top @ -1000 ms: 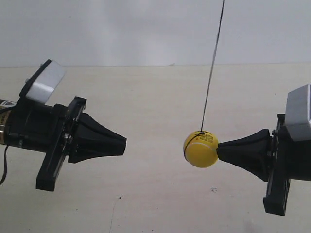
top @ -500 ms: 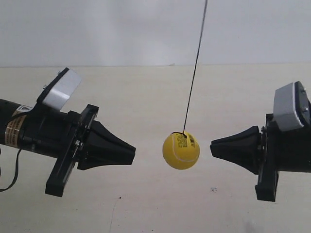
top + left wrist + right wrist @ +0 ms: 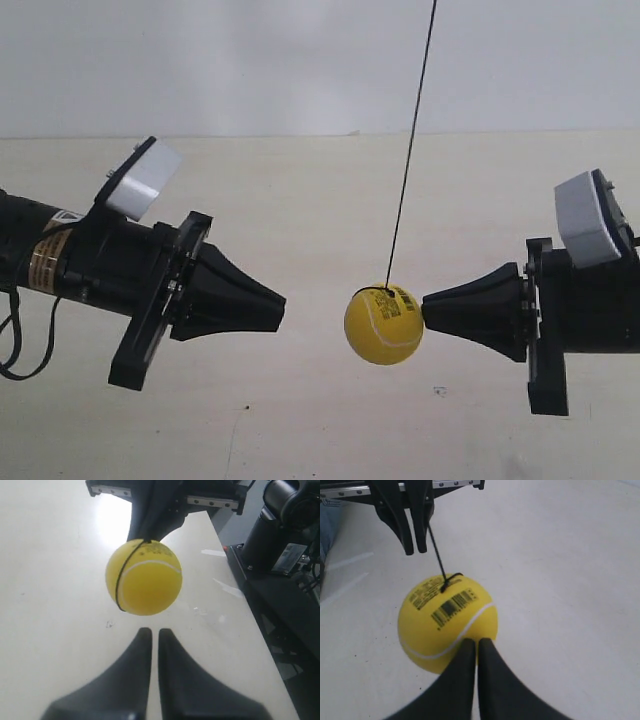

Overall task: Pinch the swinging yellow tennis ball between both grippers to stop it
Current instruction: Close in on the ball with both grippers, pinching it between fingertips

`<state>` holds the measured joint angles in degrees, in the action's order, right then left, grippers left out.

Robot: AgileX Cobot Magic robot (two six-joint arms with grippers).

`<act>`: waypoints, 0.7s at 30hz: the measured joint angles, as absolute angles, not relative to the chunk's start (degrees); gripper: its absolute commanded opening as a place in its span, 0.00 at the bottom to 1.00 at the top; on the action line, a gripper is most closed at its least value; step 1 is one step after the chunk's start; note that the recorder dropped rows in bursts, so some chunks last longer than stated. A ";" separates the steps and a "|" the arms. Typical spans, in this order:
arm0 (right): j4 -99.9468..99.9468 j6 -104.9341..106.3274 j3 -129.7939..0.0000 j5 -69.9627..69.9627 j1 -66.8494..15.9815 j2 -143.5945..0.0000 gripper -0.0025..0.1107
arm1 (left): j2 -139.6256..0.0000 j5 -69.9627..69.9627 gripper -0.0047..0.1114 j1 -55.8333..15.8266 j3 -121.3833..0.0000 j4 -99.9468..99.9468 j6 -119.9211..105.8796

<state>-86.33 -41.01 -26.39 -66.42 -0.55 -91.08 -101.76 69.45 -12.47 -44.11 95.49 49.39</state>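
The yellow tennis ball [image 3: 384, 325] hangs on a thin dark string [image 3: 410, 150] above the table. My right gripper [image 3: 424, 300], on the arm at the exterior view's right, is shut, and its tapered tip touches the ball's side. The right wrist view shows the same contact: the ball [image 3: 447, 622], barcode up, rests against the right gripper [image 3: 471, 641]. My left gripper [image 3: 283, 300] is also shut and points at the ball from the other side, a clear gap short of it. The left wrist view has the ball [image 3: 143, 577] floating beyond the left gripper [image 3: 151, 630].
A beige table [image 3: 300, 200] lies under everything, with a white wall [image 3: 200, 60] behind it. A small dark speck [image 3: 437, 390] marks the table. In the left wrist view the table's edge [image 3: 235, 595] drops off beside a black robot base [image 3: 280, 535].
The ball has swung from the middle towards the right gripper and now touches its tip. The left gripper has crept a little closer. The right gripper has edged inward.
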 measured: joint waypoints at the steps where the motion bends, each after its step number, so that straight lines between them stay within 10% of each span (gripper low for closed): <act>1: -86.32 -41.01 -26.39 -66.42 -0.55 -91.08 0.02 | -102.02 69.45 0.08 -12.57 -44.16 95.58 49.65; 21: -86.43 -41.01 -26.39 -66.83 -0.55 -91.08 0.02 | -102.70 69.45 0.08 -18.75 -47.32 93.88 50.03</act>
